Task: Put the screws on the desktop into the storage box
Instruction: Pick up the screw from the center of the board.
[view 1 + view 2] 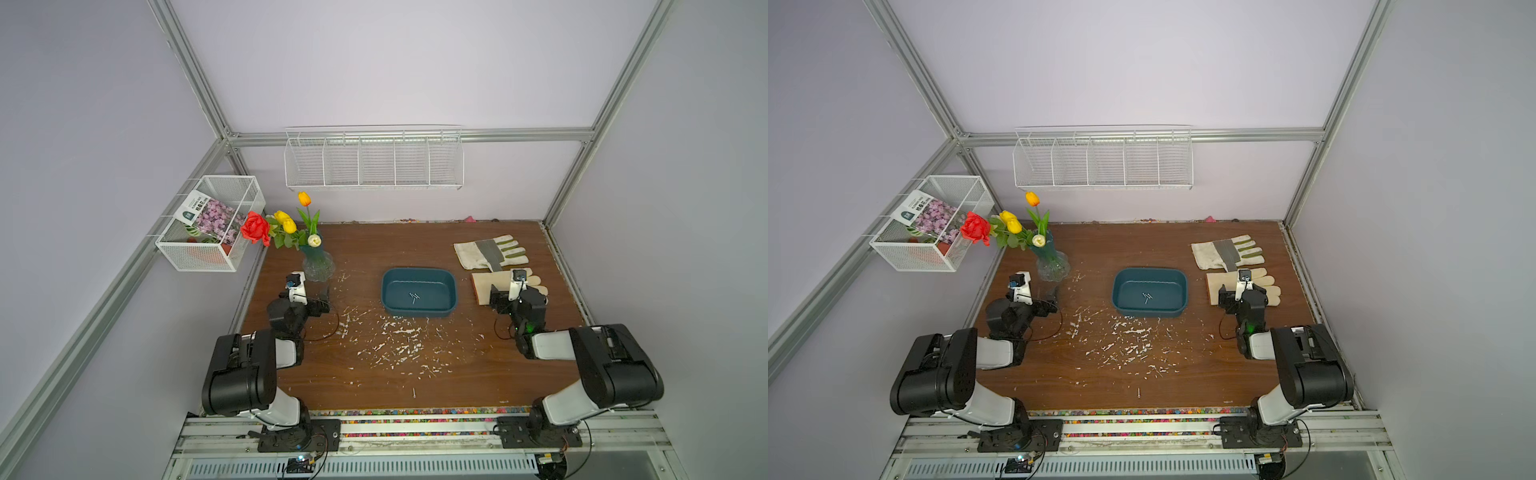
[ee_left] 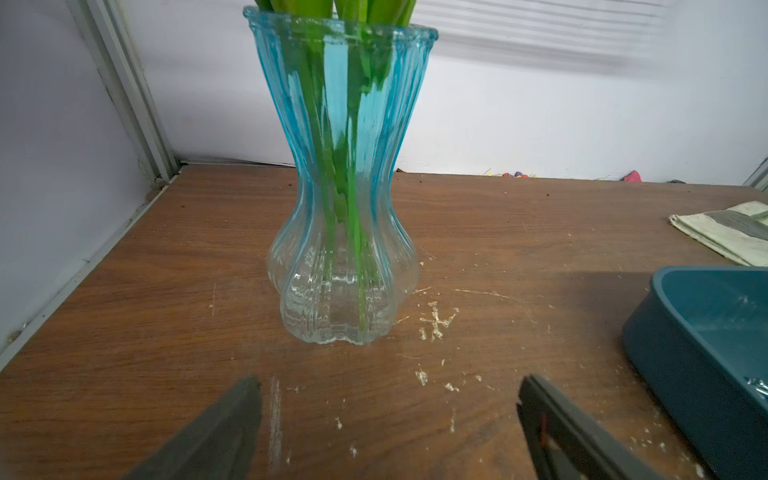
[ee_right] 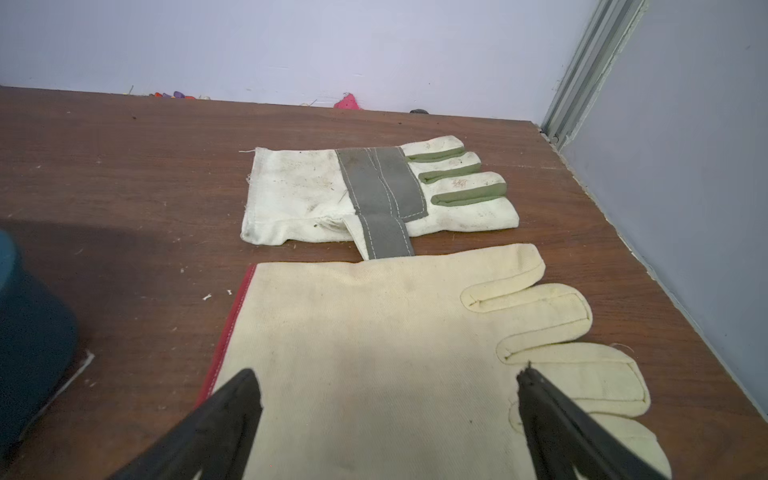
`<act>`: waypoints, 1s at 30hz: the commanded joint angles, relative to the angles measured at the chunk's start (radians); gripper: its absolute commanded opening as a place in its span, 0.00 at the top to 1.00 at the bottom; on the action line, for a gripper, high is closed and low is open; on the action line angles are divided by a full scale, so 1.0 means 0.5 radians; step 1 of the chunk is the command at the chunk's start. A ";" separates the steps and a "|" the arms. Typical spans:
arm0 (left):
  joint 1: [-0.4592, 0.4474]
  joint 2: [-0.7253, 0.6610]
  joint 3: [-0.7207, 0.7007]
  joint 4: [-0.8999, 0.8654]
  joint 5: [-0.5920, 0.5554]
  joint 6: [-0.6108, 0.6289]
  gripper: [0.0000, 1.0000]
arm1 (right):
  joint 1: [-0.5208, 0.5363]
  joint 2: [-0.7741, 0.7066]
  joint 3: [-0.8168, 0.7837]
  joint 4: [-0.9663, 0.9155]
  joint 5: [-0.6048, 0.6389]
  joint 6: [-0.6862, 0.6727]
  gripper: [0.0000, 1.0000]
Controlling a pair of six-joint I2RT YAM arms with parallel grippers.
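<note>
**Both grippers wide apart and empty, box between them**

My left gripper stood with its jaws spread wide and nothing between them, above bare desktop. The blue-tinted glass vase of flowers stood just beyond it at 12 o'clock, apart from the fingertips.

My right gripper was spread just as wide and gripped nothing. It hung over the middle of the cream glove, and I could not tell whether the fingertips touched the cloth. The white glove with the grey band lay past it at 12 o'clock.

In both top views the storage box sat between my two grippers, at 3 o'clock from the left one and 9 o'clock from the right one, well apart from each. A few screws lay together on its floor.

A lone screw lay on the desktop near the front edge. It was between 4 and 5 o'clock from my left gripper, between 7 and 8 o'clock from my right, and far from both.
</note>
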 commanded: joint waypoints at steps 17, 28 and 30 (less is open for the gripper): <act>0.011 0.018 0.042 0.043 0.036 0.026 0.00 | -0.011 0.024 0.028 0.062 0.026 -0.022 0.01; 0.014 0.017 0.042 0.044 0.038 0.026 0.00 | -0.011 0.024 0.040 0.037 0.052 -0.008 0.01; 0.014 0.018 0.046 0.041 0.036 0.026 0.00 | -0.011 0.024 0.038 0.041 0.051 -0.008 0.01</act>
